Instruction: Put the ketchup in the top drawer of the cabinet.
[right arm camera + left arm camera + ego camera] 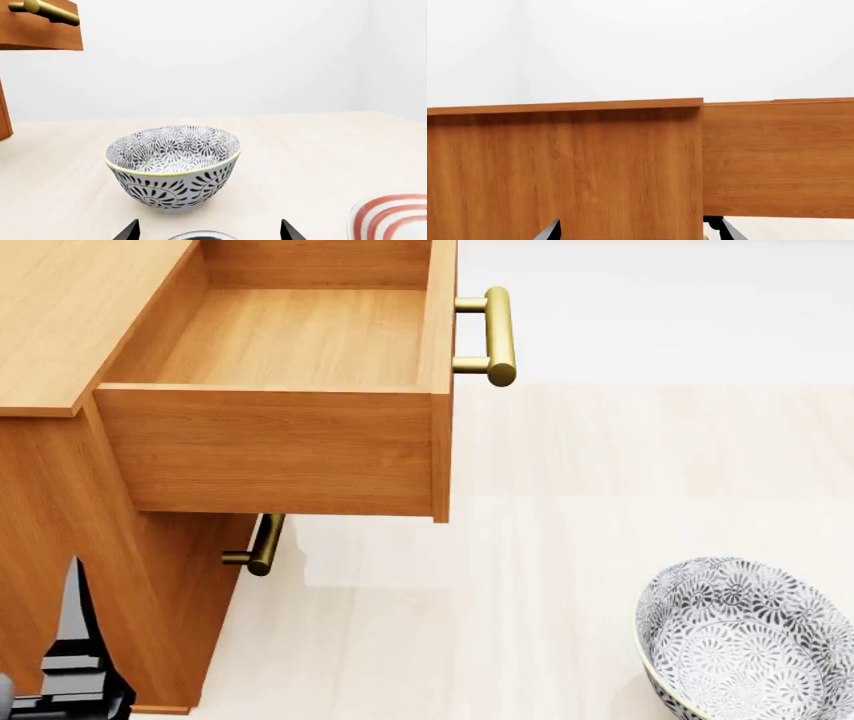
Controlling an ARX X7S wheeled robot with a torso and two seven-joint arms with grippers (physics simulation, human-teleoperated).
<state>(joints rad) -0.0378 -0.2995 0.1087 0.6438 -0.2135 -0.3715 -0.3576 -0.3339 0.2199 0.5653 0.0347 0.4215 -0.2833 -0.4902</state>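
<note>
The cabinet stands at the left in the head view. Its top drawer is pulled out and empty, with the brass handle on its front. Of the ketchup only a round silver lid rim shows, at the edge of the right wrist view; its label is hidden. My right gripper is open, with the fingertips wide on either side of that rim and apart from it. My left gripper is open and empty, close to the cabinet's side beside the drawer's side.
The grey-patterned bowl stands on the pale floor at the right, and in the right wrist view it is just beyond my right gripper. A red-striped plate lies beside it. The lower drawer's handle sits under the open drawer.
</note>
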